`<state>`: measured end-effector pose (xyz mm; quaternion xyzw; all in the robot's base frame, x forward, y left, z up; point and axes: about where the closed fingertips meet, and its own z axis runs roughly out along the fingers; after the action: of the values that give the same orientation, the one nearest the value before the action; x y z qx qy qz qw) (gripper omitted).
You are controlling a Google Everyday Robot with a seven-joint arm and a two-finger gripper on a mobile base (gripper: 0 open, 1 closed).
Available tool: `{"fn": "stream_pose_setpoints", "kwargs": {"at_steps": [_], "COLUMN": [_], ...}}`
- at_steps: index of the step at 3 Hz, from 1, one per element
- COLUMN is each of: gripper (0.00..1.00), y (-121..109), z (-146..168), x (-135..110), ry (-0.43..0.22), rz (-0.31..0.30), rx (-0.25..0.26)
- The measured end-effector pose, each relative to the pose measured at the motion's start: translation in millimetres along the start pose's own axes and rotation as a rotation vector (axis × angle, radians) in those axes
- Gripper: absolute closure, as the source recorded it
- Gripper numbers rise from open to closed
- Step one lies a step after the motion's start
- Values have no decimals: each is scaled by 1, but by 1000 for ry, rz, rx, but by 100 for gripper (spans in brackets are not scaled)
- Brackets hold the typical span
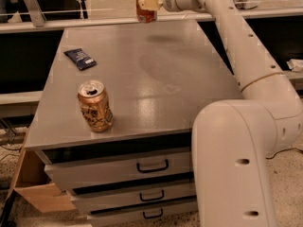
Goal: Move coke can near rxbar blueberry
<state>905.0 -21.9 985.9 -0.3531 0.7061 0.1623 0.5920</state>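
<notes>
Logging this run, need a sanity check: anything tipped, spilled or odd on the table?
Nothing stands out. The hand holds the coke can upright above the table's far edge. The rxbar blueberry lies flat at far left; the gold can stands upright near the front left, no spill visible.

The red coke can [145,14] is held upright, silver top up, by the gripper [149,3] above the far edge of the bench [189,74]. The dark blue snack bar [80,58] is laid flat near the bench's left edge, well apart from the can.
</notes>
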Motion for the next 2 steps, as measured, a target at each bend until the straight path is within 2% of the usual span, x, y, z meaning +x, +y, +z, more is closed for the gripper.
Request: {"fn": "stream_pose_setpoints", "kwargs": {"at_steps": [1,2], "gripper": [100,100], "y": [32,74], "z": [-6,-7], "x": [-20,-10], "ry": [-40,-26], "rz": [10,43], "rx": [-26,-70]}}
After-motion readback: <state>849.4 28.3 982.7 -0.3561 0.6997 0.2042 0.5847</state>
